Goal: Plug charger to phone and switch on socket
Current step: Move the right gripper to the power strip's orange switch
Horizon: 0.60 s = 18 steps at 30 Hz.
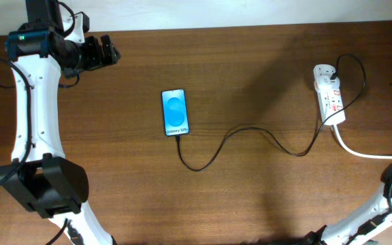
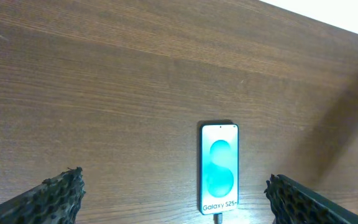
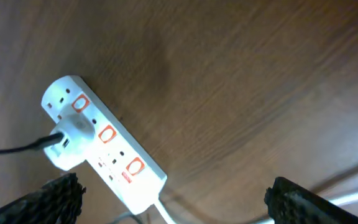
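Left gripper [image 2: 174,178] and right gripper [image 3: 173,182] both spread, empty. Charger [image 1: 250,127] runs from phone [image 1: 175,112], mid-table, to socket [image 1: 329,94] near right edge.

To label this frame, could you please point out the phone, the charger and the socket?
phone [image 1: 175,112]: overhead view, centre of the blue screen.
charger [image 1: 250,127]: overhead view, midway along the thin black cable.
socket [image 3: 106,149]: right wrist view, middle of the white face.
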Each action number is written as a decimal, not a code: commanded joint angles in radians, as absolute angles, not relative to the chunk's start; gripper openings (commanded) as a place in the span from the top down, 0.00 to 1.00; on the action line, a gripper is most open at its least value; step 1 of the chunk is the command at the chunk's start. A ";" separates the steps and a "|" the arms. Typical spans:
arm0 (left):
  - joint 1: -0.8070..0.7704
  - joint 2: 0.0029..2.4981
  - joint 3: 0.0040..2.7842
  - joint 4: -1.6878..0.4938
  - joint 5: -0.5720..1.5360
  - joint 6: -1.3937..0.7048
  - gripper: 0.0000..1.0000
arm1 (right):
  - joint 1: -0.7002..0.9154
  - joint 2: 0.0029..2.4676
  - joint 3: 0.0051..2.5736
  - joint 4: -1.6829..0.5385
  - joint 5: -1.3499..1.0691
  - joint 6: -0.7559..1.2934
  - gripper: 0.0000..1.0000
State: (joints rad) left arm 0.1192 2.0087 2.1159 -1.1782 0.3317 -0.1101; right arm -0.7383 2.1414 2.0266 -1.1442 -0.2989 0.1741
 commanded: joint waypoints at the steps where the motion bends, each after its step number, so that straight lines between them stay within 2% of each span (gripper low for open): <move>1: 0.121 2.014 2.115 -1.176 0.324 -0.119 0.01 | -0.693 2.183 2.036 -1.116 -0.329 0.172 0.02; 10: 0.121 2.014 2.115 -1.177 0.324 -0.119 0.01 | -0.571 2.300 2.032 -1.031 -0.247 0.173 0.02; 18: 0.121 2.014 2.115 -1.177 0.324 -0.119 0.01 | -0.551 2.387 2.021 -1.024 -0.224 0.192 0.02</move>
